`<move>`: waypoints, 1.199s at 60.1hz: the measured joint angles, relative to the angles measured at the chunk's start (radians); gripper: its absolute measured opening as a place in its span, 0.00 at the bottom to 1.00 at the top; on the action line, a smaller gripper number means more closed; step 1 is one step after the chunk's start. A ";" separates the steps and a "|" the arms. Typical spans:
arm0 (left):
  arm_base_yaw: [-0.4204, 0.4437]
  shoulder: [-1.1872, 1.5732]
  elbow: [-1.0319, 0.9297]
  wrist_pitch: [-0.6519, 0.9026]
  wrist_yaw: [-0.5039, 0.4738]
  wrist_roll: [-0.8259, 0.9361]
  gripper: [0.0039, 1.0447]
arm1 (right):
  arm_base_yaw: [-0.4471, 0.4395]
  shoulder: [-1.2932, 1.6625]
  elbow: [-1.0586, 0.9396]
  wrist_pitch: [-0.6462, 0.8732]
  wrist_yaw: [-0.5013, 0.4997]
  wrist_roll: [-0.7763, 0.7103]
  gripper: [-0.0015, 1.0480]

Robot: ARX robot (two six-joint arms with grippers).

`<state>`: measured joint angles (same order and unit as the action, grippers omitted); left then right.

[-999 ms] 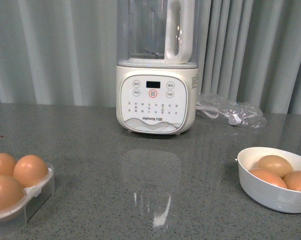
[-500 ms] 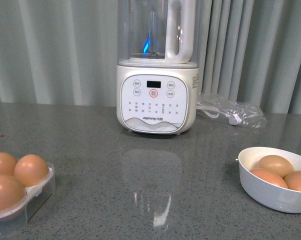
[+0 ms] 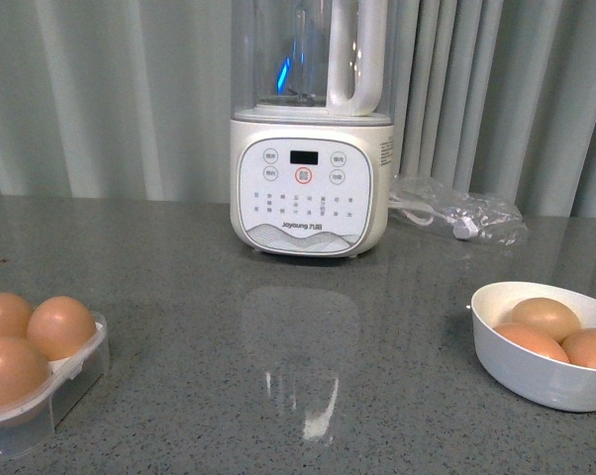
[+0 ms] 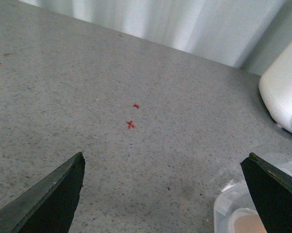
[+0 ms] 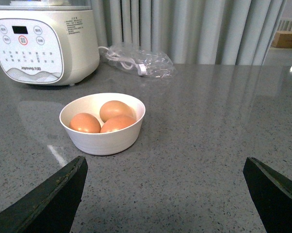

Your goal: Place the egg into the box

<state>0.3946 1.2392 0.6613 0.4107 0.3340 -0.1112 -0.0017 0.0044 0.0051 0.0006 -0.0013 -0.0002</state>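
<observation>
Three brown eggs lie in a round white bowl at the right of the grey table; they also show in the right wrist view. The clear plastic egg box sits at the front left with three eggs in its cups, and its corner shows in the left wrist view. My left gripper is open and empty above bare table beside the box. My right gripper is open and empty, short of the bowl. Neither arm shows in the front view.
A white blender with a clear jug stands at the back centre, also in the right wrist view. A power cord in a clear bag lies to its right. Curtains hang behind. Small red marks dot the table.
The front view has shifted slightly: the blender, the bowl and the box sit a little higher in the picture. A blue glint now shows in the blender jug.
</observation>
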 joint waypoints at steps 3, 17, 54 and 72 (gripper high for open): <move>-0.019 0.007 0.000 0.002 -0.003 0.005 0.94 | 0.000 0.000 0.000 0.000 0.000 0.000 0.93; -0.075 0.021 -0.001 0.000 -0.043 0.064 0.94 | 0.000 0.000 0.000 0.000 0.000 0.000 0.93; -0.374 -0.103 -0.107 -0.122 -0.126 0.190 0.94 | 0.000 0.000 0.000 0.000 0.000 0.000 0.93; -0.378 -0.173 -0.104 -0.196 -0.169 0.197 0.94 | 0.000 0.000 0.000 0.000 0.000 0.000 0.93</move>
<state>0.0166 1.0660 0.5575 0.2150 0.1654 0.0856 -0.0017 0.0044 0.0051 0.0006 -0.0013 -0.0002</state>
